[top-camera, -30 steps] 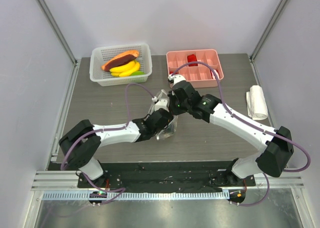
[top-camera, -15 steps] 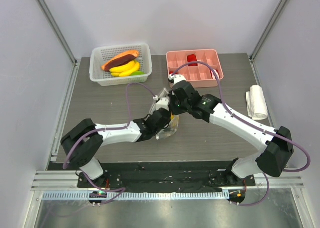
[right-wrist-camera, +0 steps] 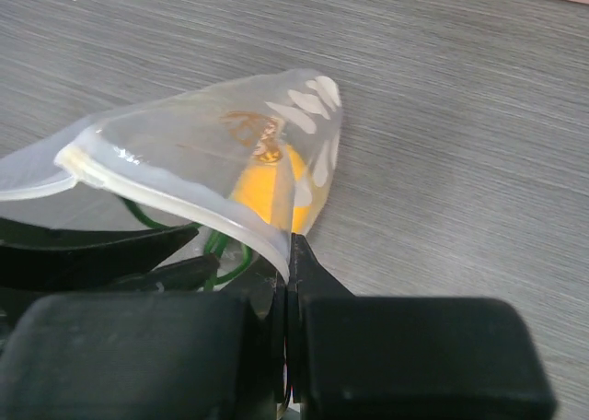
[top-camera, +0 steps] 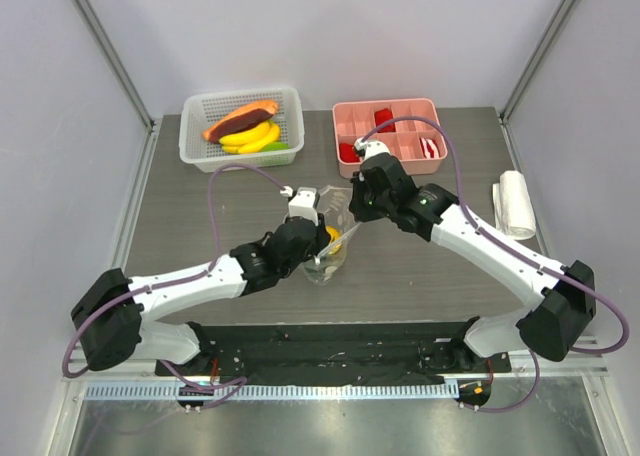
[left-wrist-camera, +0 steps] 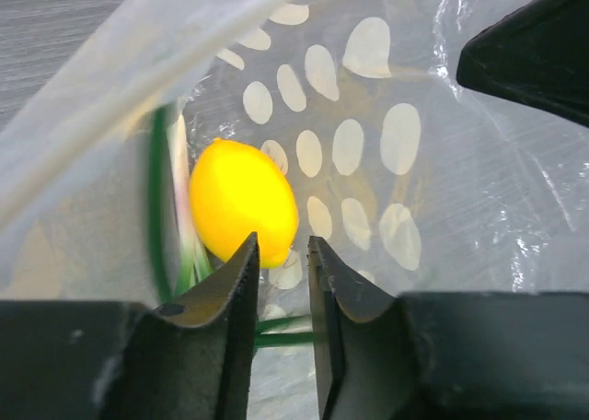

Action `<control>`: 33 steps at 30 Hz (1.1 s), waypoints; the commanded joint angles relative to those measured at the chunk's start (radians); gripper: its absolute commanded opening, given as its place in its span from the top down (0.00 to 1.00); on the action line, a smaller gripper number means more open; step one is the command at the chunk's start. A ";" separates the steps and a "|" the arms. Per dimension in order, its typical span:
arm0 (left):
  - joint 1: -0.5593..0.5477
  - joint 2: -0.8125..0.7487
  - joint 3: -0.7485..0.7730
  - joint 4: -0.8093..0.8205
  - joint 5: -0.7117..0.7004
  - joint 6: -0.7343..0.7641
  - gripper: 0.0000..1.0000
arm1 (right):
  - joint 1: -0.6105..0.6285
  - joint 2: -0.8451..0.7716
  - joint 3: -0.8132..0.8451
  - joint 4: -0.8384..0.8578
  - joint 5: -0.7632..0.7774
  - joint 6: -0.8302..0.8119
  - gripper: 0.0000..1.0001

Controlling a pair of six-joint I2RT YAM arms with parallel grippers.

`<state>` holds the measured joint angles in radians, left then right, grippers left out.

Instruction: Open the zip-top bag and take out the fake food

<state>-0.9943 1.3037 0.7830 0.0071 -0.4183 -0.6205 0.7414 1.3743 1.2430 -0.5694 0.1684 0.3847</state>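
Top camera: fixed, high above near edge, looks down over whole table. Left wrist camera: very close, apparently inside bag mouth, facing yellow piece. Right wrist camera: low, close, outside bag rim. All share bag.

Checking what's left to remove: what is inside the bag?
Through the bag, a yellow lemon-like piece shows, with thin green strands beside it. The left gripper blocks the lower part of that view, so anything else there is hidden.
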 commanded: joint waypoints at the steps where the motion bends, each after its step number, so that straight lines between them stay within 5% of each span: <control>1: -0.004 0.005 0.018 -0.030 -0.002 -0.065 0.68 | -0.008 -0.043 -0.002 0.008 -0.049 0.032 0.99; 8: -0.001 0.161 0.150 -0.159 -0.043 -0.116 0.59 | -0.007 -0.035 -0.022 0.009 -0.066 0.033 0.99; 16: 0.028 0.265 0.183 -0.101 0.008 -0.145 0.56 | -0.007 -0.053 -0.020 0.006 -0.058 0.025 0.99; 27: 0.042 0.381 0.257 -0.170 0.072 -0.156 0.40 | -0.007 -0.060 -0.027 0.008 -0.070 0.016 0.99; 33: 0.042 0.414 0.230 -0.075 0.032 -0.116 0.29 | -0.007 -0.069 -0.033 0.008 -0.064 0.011 0.99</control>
<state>-0.9596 1.6993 1.0138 -0.1303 -0.3668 -0.7559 0.7364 1.3514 1.2076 -0.5774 0.1059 0.4030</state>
